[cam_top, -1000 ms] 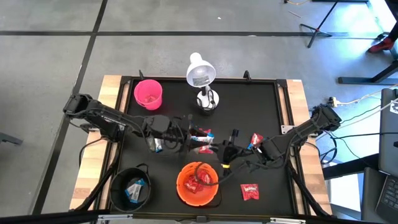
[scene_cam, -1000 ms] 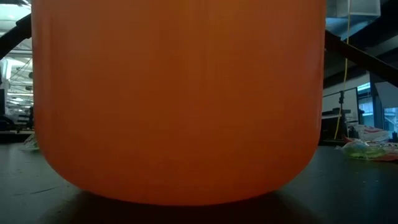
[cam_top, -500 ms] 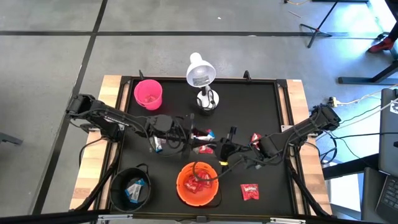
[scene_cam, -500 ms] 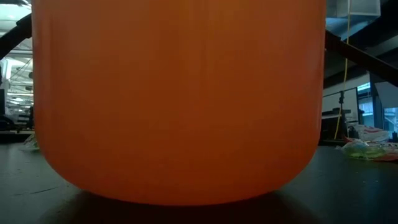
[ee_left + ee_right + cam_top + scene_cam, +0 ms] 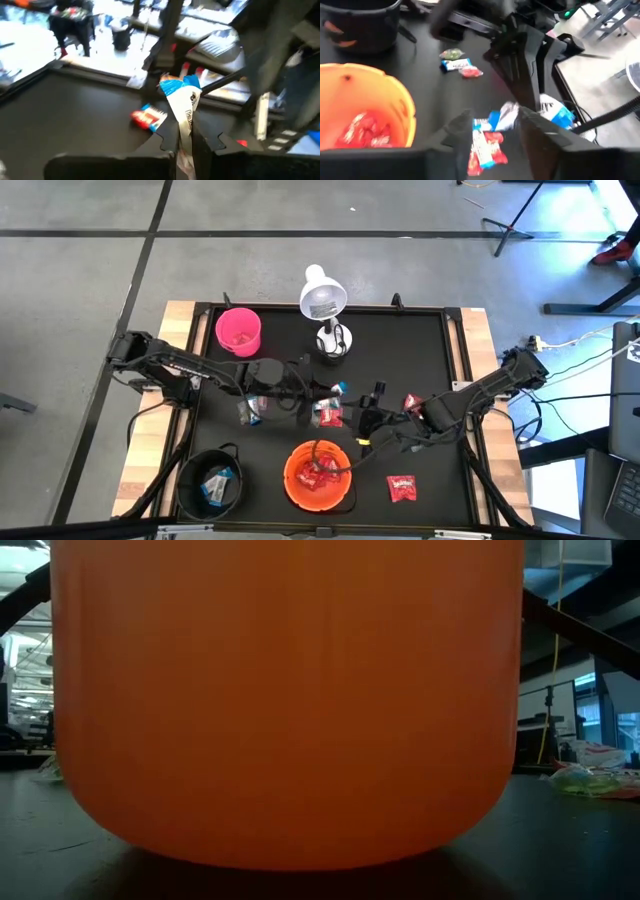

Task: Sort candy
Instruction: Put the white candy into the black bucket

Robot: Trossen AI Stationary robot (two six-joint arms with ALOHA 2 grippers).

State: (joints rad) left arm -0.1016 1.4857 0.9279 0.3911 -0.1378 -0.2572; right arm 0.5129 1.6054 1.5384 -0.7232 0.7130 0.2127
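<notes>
My left gripper (image 5: 325,393) reaches in from the table's left to the table's middle and is shut on a blue-and-white candy (image 5: 182,107), which also shows in the high view (image 5: 339,389). My right gripper (image 5: 495,127) stands open over a red, white and blue candy (image 5: 484,146) that lies flat on the table (image 5: 327,416). This gripper (image 5: 362,423) is just right of that candy and touches nothing. The orange bowl (image 5: 318,475) holds red candy. The black bowl (image 5: 212,485) holds a blue one. The pink cup (image 5: 238,330) stands at the far left. My left gripper pinches the blue-and-white candy's white wrapper (image 5: 186,131) between its two shut fingers, coming roughly level from the table's left. The candy's blue end (image 5: 179,86) sticks out beyond the fingertips. The candy is held off the table.
A white lamp (image 5: 322,305) stands at the far middle. Loose candy lies at the left (image 5: 250,412), the right (image 5: 412,402) and the near right (image 5: 401,488). The orange bowl (image 5: 290,700) fills the low view. The two grippers are close together.
My left gripper has moved a little toward the table's right edge and taken hold of the blue-and-white candy, which now sits at its fingertips apart from the red, white and blue candy on the table.
</notes>
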